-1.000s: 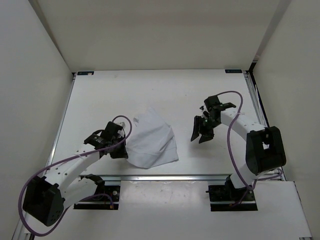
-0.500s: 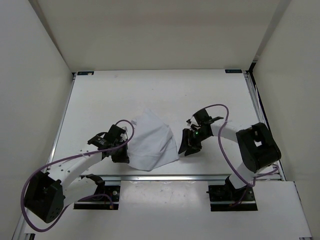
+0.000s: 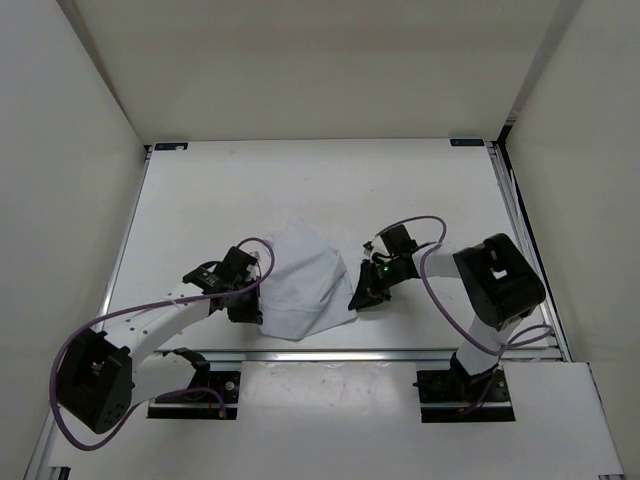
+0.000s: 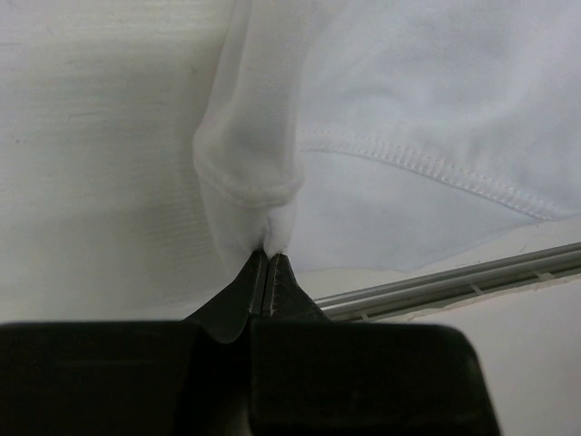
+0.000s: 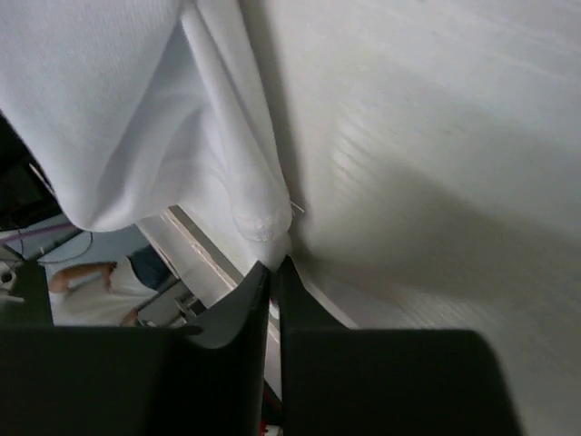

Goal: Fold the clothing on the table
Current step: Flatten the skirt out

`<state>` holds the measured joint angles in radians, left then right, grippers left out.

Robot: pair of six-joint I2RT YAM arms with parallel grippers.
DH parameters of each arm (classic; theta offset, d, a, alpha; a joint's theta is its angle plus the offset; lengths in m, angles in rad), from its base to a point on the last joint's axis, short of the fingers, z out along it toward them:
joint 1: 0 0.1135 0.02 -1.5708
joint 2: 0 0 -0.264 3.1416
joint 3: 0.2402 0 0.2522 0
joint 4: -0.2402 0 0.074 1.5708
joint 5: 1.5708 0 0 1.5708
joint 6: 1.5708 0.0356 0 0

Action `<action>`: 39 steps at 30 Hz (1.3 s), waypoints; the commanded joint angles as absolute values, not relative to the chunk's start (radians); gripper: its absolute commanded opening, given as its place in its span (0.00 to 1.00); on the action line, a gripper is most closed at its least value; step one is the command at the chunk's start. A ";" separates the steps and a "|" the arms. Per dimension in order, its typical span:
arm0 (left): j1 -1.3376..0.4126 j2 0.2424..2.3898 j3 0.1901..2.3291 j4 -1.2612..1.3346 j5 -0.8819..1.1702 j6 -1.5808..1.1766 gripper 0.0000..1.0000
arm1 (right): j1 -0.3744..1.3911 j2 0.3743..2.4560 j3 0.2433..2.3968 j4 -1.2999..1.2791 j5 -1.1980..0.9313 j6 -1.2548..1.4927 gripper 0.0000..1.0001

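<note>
Right gripper (image 3: 358,299), formerly wide and apart, now tight on clothing (image 3: 305,282) edge.

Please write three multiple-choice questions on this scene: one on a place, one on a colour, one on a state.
1. Where does the clothing lie?
A. between the left gripper and the right gripper
B. in a far corner
C. draped over an arm

2. Its colour?
A. black
B. white
C. red

3. The left gripper is:
A. wide open
B. shut on the clothing
C. out of view

Answers: 1 A, a gripper at each side; 2 B, plain white fabric; 3 B, a fabric edge is pinched in it.
</note>
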<state>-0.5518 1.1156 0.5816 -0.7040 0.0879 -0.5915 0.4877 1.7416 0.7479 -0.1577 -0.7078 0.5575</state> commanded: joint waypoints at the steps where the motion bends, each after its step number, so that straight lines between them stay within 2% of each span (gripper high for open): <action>1: -0.545 1.121 0.611 -0.664 0.066 -0.577 0.00 | 0.488 1.770 0.713 -0.089 -0.767 0.583 0.00; 4: -0.531 1.120 0.586 -0.649 0.069 -0.569 0.00 | 0.448 1.712 0.703 -0.124 -0.737 0.572 0.00; 11: -0.410 1.052 0.725 -0.710 0.028 -0.486 0.00 | 0.264 1.347 0.790 -0.425 -0.538 0.476 0.00; 15: -0.460 1.114 0.822 -0.697 0.049 -0.480 0.00 | 0.186 1.267 0.824 -0.512 -0.548 0.436 0.00; 20: -0.564 1.121 0.908 -0.747 0.115 -0.447 0.00 | 0.320 1.189 0.887 -0.711 -0.421 0.368 0.00; 23: -0.548 1.050 0.952 -0.775 0.248 -0.416 0.00 | 0.492 1.039 0.923 -0.779 -0.326 0.396 0.00; 27: -0.519 0.921 1.030 -0.732 0.141 -0.439 0.00 | 0.698 0.905 1.027 -0.819 -0.009 0.481 0.00; 29: -0.437 0.975 1.109 -0.738 0.060 -0.410 0.00 | 0.578 0.945 1.092 -0.808 0.009 0.433 0.00; 31: -0.462 1.080 1.240 -0.750 -0.030 -0.346 0.00 | 0.391 1.032 1.181 -0.752 -0.148 0.330 0.00; 32: -0.466 1.162 1.280 -0.753 -0.067 -0.315 0.00 | 0.283 1.101 1.201 -0.738 -0.181 0.328 0.00; 34: -0.462 1.300 1.437 -0.755 -0.055 -0.275 0.00 | 0.186 1.211 1.309 -0.694 -0.194 0.296 0.00; 37: -0.459 1.581 1.692 -0.801 -0.107 -0.214 0.00 | 0.161 1.420 1.541 -0.710 -0.060 0.240 0.00; 39: -0.491 1.703 1.871 -0.830 -0.222 -0.169 0.00 | 0.169 1.537 1.684 -0.716 0.000 0.216 0.00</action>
